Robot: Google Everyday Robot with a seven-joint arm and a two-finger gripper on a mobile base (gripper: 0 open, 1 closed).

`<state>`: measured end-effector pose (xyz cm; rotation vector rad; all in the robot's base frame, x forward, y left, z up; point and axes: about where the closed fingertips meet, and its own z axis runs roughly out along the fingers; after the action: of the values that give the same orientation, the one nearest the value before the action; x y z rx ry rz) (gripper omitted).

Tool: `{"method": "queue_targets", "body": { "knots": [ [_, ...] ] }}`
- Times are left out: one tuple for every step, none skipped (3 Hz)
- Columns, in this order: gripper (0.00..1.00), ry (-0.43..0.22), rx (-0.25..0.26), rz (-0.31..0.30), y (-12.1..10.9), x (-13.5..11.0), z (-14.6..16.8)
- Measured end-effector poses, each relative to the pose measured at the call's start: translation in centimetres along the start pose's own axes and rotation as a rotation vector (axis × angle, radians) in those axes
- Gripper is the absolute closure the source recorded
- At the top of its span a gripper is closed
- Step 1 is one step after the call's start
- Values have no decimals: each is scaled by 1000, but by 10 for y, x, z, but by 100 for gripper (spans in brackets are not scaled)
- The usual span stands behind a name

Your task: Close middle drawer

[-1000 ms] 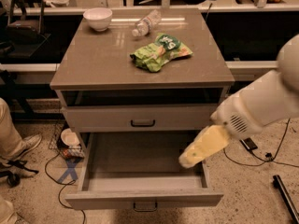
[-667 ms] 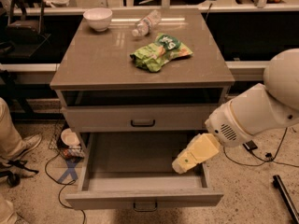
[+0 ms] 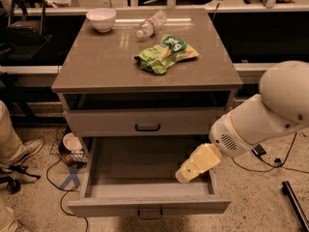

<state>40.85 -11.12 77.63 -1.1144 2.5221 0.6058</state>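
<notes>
Middle drawer (image 3: 111,207) stands pulled out at lower centre, its front and dark bar handle (image 3: 149,211) facing the bottom edge, long axis running left to right. The gripper (image 3: 186,174) hangs over the right part of its plain grey inside, on the white arm (image 3: 260,120) entering from the right; clenched or released, I cannot tell. Just above, the upper drawer (image 3: 147,122) is shut. On the cabinet top (image 3: 96,66) sit a white bowl (image 3: 101,19) at upper left, a plastic bottle (image 3: 151,24) lying beside it, and a green snack bag (image 3: 166,54).

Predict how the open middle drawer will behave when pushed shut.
The middle drawer probably slides straight and lightly: it looks empty and rigid. Pushed off-centre, it might skew; the gripper hangs over its right side.
</notes>
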Motion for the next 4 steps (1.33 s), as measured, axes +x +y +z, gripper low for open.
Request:
{"method": "queue_targets", "body": {
  "knots": [
    [0,89,10,69,-20,29,42],
    [0,192,17,153,-41,66,87],
    [0,264,17,258,-54,105,125],
    [0,317,6,376,-61,148,156]
  ]
}}
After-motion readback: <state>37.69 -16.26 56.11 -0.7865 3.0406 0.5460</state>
